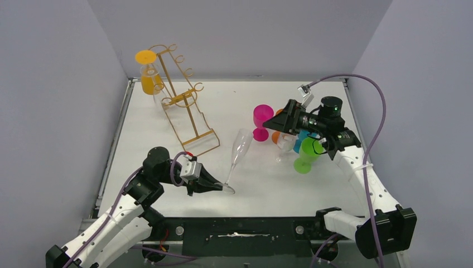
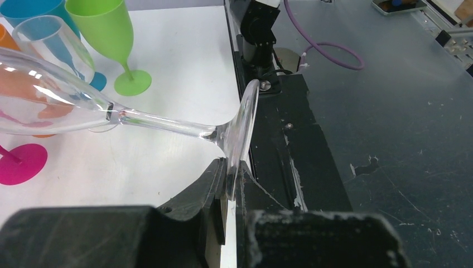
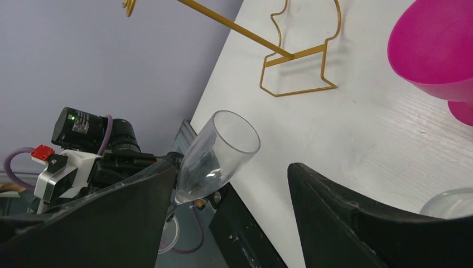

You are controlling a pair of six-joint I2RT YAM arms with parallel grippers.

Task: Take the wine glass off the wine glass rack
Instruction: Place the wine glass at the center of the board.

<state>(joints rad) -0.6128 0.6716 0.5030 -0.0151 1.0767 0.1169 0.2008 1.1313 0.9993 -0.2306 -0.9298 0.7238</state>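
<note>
Wine glass [image 1: 239, 149]: clear, tilted, off the rack [image 1: 187, 106], at its 4 o'clock over the tabletop [image 1: 312, 190]. Foot clamped in left gripper [image 2: 231, 187]. Right gripper [image 1: 269, 123]: fingers spread, seemingly empty, by coloured glasses [image 1: 260, 114].

White shell links and black joint housings on left arm [image 1: 111, 229] and right arm [image 1: 371, 187]. Purple cable [image 1: 351, 76] arcs off the right one, and a thinner purple loop sits at the left wrist. White camera block [image 1: 190, 166] there has a red tab. Green LED on round black motor [image 1: 331, 104]. Gripper fingers [image 3: 357, 218] matte black, rough-grained. Black base plate [image 1: 240, 234], round silver screws.
</note>
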